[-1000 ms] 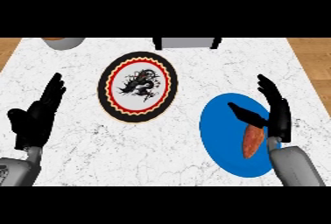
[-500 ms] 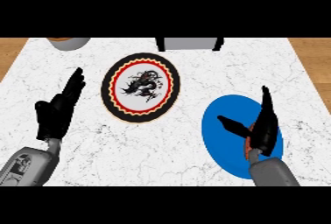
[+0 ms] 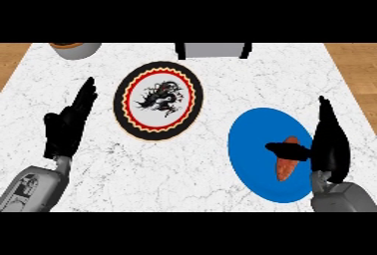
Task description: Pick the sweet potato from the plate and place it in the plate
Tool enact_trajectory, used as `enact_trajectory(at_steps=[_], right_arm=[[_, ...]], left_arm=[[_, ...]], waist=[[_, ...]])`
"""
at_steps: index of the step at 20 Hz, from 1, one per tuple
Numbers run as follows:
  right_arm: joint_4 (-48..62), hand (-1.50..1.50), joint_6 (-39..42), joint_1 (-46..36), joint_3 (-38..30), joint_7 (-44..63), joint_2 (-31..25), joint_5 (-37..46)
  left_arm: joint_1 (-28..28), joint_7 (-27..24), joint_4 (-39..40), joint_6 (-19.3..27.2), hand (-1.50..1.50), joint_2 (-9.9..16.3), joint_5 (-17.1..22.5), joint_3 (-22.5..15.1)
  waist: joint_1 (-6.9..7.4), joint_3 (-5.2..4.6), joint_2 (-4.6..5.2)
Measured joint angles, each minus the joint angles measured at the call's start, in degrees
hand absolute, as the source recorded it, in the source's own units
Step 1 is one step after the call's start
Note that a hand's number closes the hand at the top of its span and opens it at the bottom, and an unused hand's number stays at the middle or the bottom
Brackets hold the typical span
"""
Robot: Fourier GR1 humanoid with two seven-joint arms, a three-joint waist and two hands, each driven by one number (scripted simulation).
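Observation:
An orange-brown sweet potato (image 3: 285, 165) lies on the blue plate (image 3: 254, 149) at the right of the counter. My right hand (image 3: 330, 144) stands edge-on over that plate's right side, fingers straight and pointing away. Its thumb reaches left across the sweet potato's upper part. A round plate (image 3: 157, 100) with a black dragon, a red ring and a black rim sits left of centre, with nothing on it. My left hand (image 3: 68, 124) is open at the left, fingers straight, well left of the dragon plate.
A grey bowl (image 3: 75, 49) stands at the far left corner. A grey box with black ends (image 3: 212, 49) sits at the far edge, centre. Wooden floor shows beyond both far corners of the white marble counter (image 3: 184, 174).
My right hand has shifted right and turned edge-on over the blue plate, uncovering more of the sweet potato. The left hand has drifted slightly. The sweet potato and both plates stay put.

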Motion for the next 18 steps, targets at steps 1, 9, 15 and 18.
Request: enact_trajectory(at_steps=[1, 9, 15, 18], right_arm=[[-1.6, -1.5, 3.2, -0.1, -0.2, 2.4, -0.8, -0.9], [-11.1, -1.5, 19.1, -0.4, -3.2, 12.5, -4.4, -8.5], [-11.4, -1.5, 23.2, 0.0, -5.7, 13.2, -4.2, -11.8], [-10.9, -1.5, 24.7, 1.0, -6.0, 13.1, -3.6, -12.5]], left_arm=[[0.1, -0.2, 0.0, 0.1, 0.0, -0.3, -0.2, -0.2], [-0.5, -0.4, 0.4, -0.7, 0.0, -1.4, -1.0, 0.0], [0.0, -2.0, 1.2, -1.8, 0.0, -2.2, -1.9, 0.6], [-0.5, -0.6, 0.6, -2.1, 0.0, -2.4, -2.3, 0.9]], waist=[[0.06, 0.01, 0.0], [1.0, 0.16, 0.3], [1.48, 0.24, 0.49], [1.59, 0.26, 0.49]])
